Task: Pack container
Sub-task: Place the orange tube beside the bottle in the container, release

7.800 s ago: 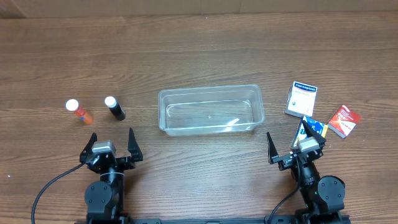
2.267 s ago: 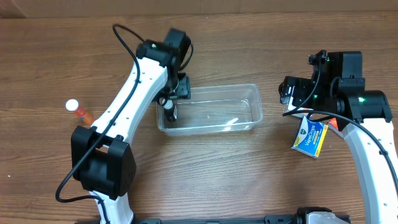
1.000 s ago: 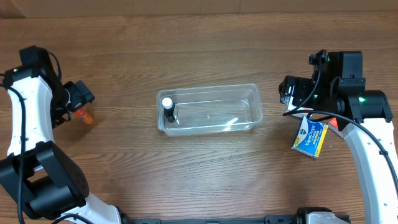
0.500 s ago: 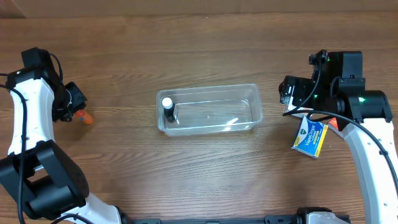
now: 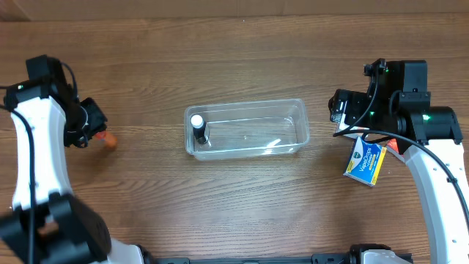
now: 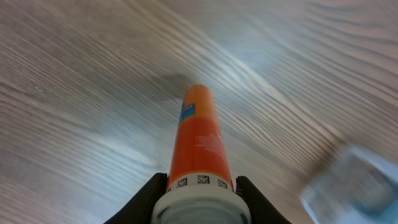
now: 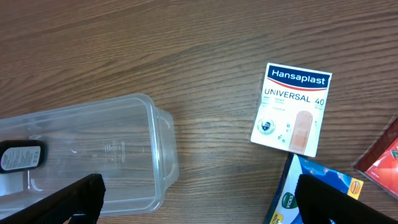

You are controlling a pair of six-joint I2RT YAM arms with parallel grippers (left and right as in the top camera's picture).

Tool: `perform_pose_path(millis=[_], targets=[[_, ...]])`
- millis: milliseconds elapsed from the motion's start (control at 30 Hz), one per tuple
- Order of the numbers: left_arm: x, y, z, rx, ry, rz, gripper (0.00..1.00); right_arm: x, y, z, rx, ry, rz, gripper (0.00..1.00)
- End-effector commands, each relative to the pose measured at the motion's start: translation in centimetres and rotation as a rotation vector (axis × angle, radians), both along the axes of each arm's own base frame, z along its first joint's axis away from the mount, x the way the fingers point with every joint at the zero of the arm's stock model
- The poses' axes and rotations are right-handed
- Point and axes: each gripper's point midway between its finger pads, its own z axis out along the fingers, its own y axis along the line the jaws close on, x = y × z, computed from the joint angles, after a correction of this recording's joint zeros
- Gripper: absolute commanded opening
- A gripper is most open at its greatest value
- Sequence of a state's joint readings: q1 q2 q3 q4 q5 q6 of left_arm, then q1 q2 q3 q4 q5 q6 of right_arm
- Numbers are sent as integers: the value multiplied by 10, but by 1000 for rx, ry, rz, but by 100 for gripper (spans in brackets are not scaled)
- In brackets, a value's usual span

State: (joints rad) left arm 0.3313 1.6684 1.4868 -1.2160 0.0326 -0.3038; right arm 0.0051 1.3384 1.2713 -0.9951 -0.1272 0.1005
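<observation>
Container point(image 5: 249, 151) left of right end effector point(image 7: 199, 185)

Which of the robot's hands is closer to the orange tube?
Left. The left hand grips the orange tube by its capped end; the right hand hangs far off, past the container.

**Even light, one smeared view**

From overhead I get bright, even light with soft shadows and a white glint inside the container point(image 5: 275, 143). My right wrist view is crisp. The left wrist view smears: streaked wood grain, pale glare, only the orange tube point(image 6: 199, 146) sharp.
</observation>
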Motion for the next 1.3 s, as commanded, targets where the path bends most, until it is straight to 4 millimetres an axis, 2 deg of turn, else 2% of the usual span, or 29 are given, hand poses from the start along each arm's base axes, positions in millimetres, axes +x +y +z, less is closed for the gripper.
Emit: perform_pose_path(millis=[0, 67, 133, 200, 267, 367, 433, 633, 900, 1000, 1033, 1067, 1100, 1133, 1267], targets=[[-6, -61, 92, 5, -237, -147, 4, 5, 0, 11, 8, -31, 0, 100], [-16, -92, 113, -12, -286, -221, 4, 5, 0, 11, 8, -31, 0, 100], [-27, -134, 132, -27, -339, -319, 4, 5, 0, 11, 8, -31, 0, 100], [-36, -160, 133, -30, -335, -354, 4, 4, 0, 11, 8, -31, 0, 100], [-42, -180, 124, -28, -297, -378, 4, 4, 0, 11, 8, -31, 0, 100], [-43, -193, 105, -6, -234, -387, 4, 4, 0, 11, 9, -31, 0, 100], [-39, -204, 80, -2, -168, -400, 4, 4, 0, 11, 9, -31, 0, 100], [-6, -220, 30, 17, -86, -431, 4, 4, 0, 11, 9, -30, 0, 100], [6, -225, -24, 38, 57, -434, 4, 4, 0, 11, 9, -31, 0, 100], [5, -227, -34, 32, 87, -437, 4, 4, 0, 11, 9, -31, 0, 100], [5, -227, -34, 33, 89, -438, 7, 4, 0, 11, 9, -31, 0, 100], [5, -227, -34, 32, 90, -437, 25, 4, 0, 11, 9, -31, 0, 100], [4, -228, -34, 26, 93, -439, 47, 4, 0, 11, 9, -31, 0, 100], [3, -229, -34, 18, 96, -440, 61, 4, 0, 11, 9, -31, 0, 100], [0, -232, -34, -3, 104, -442, 66, 4, 0, 11, 9, -31, 0, 100]])
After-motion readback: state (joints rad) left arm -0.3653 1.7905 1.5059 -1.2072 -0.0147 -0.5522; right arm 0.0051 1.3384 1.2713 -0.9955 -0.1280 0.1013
